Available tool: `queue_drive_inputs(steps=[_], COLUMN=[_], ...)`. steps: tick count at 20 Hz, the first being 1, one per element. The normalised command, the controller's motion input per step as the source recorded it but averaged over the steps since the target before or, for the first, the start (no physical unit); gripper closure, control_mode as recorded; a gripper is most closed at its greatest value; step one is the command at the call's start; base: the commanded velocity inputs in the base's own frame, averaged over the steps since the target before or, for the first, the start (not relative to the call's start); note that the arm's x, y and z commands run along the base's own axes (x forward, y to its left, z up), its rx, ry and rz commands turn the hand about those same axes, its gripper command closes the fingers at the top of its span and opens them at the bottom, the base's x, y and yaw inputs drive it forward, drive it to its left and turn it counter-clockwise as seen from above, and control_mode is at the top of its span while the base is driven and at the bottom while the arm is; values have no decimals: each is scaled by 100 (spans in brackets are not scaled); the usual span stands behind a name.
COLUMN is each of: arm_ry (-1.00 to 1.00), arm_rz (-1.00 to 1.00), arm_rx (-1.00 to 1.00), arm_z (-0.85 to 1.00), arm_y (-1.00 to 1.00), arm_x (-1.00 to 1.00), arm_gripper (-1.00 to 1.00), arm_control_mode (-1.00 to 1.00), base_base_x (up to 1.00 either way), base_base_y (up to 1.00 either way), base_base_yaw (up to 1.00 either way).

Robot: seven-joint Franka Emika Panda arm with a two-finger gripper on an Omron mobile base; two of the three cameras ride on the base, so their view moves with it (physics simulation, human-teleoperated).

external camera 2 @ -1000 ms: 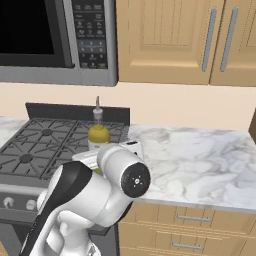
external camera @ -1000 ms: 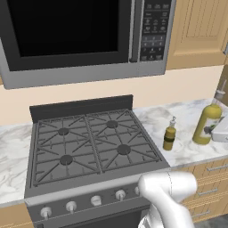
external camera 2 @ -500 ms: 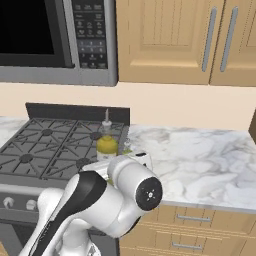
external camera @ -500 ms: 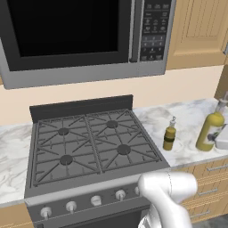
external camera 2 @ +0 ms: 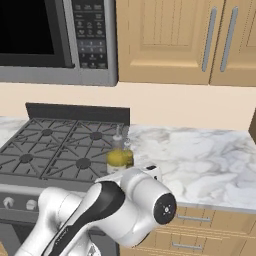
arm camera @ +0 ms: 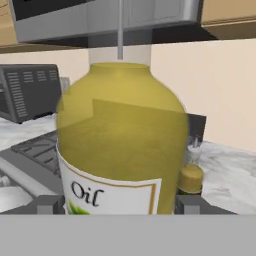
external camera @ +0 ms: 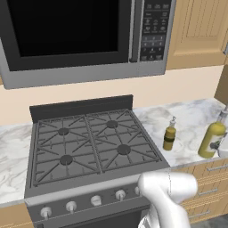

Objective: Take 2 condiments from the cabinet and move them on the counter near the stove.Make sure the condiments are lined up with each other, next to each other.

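Kitchen of light-wood door cabinets [external camera 2: 165, 40] over a beige wall, with a microwave [external camera: 84, 40] hung above the dark grey stove [external camera: 89, 142]. White marble bench [external camera 2: 200, 165] running off beside the stove, over light-wood drawers [external camera 2: 200, 235].

Olive-green bottle [external camera: 168, 137] upright on the bench — just beside the stove's edge, near its front burner. Yellow bottle [external camera: 212, 139] further along the same stretch of bench, well apart from the green one, upright, pourer top rising above it. Whether its base touches the marble: cannot tell.

From the right base camera: yellow bottle [external camera 2: 119, 157] poking up just behind the white arm's wrist, at the seam between stove and bench, lower half hidden by the arm.

From the hand camera: yellow bottle [arm camera: 122, 145] very close and dead centre, white label reading "Oil" low on its belly. Tool [arm camera: 117, 205] set astride it, one dark fingertip [arm camera: 49, 205] on each side of the label, closed on the bottle's lower body. Green bottle's [arm camera: 190, 181] cap peeking out just past the yellow one's flank, stove grates behind on the other side.
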Motion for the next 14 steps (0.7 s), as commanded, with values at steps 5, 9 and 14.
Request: queue_drive_inputs(steps=[5, 9, 14], arm_ry=[0, 0, 0], arm_rz=[4, 4, 5], arm_rx=[0, 0, 0], arm_z=[-42, -38, -32], arm_y=[-23, -27, -36], arm_x=[17, 20, 23], arm_gripper=[100, 100, 100], arm_control_mode=[-100, -100, -100], base_base_x=[0, 0, 0], base_base_y=[0, 0, 0], base_base_yaw=[0, 0, 0])
